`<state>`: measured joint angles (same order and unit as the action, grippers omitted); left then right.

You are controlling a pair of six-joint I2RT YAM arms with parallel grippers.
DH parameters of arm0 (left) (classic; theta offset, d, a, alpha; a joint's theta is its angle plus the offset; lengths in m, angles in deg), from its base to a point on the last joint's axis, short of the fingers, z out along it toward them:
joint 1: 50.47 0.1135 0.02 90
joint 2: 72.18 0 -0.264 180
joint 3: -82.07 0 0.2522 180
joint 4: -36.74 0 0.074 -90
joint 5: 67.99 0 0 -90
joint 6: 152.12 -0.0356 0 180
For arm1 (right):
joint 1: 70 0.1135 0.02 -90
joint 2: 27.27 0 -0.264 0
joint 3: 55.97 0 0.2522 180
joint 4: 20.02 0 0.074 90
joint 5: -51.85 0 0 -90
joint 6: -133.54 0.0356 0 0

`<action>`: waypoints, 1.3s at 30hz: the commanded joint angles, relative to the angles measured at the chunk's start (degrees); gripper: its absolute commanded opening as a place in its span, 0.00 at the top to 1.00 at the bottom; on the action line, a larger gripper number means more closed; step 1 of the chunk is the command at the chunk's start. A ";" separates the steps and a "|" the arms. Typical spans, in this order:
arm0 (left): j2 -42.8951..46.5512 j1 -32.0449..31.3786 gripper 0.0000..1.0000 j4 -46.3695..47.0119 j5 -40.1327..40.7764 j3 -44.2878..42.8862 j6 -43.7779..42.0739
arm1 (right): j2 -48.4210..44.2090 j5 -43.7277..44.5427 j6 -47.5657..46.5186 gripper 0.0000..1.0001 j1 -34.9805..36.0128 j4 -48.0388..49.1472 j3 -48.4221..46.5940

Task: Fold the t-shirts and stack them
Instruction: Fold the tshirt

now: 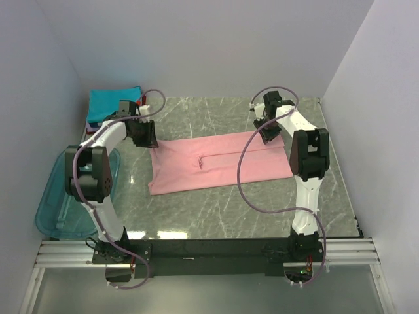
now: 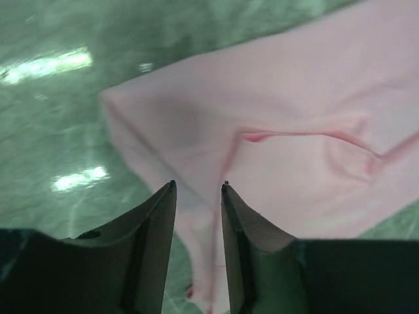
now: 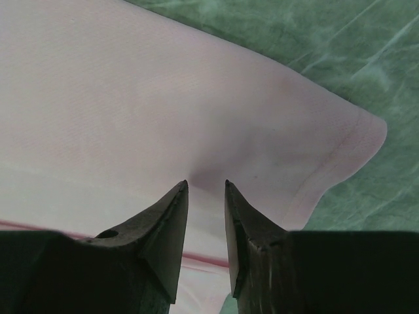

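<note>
Because the pink t-shirt lay folded lengthwise, left fingers and right fingers sat part-open over its far corners, gripping nothing, probably poised for a crosswise fold.

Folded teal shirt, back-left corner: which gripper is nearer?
Left. The left gripper sits at the pink shirt's left end, just right of the teal shirt; the right gripper is at the pink shirt's opposite end, much farther right.

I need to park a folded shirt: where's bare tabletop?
Free: the marble strip between the pink shirt and the arm bases; the far strip between shirt and back wall. Crowded: far-left corner, with teal stack and left hand.
</note>
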<state>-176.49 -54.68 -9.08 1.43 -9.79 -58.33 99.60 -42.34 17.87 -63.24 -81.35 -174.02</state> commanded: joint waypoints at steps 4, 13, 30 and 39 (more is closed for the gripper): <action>-4.40 2.45 0.61 0.93 2.91 -3.46 3.41 | 1.71 3.48 0.01 0.64 0.00 1.69 -1.18; -9.59 3.50 0.66 3.05 3.62 -5.65 4.56 | 0.93 4.10 1.06 0.64 0.00 4.59 -1.09; -13.64 3.94 0.73 6.21 0.81 -8.20 6.05 | 6.02 10.69 1.94 0.66 0.00 5.91 -3.29; -14.25 3.86 0.73 7.18 -1.83 -8.99 6.93 | 6.90 10.95 2.03 0.67 0.00 4.94 -3.99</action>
<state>-190.33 -50.98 -4.20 2.00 -16.44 -52.34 104.17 -32.79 19.66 -63.17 -75.71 -176.80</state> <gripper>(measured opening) 0.263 0.335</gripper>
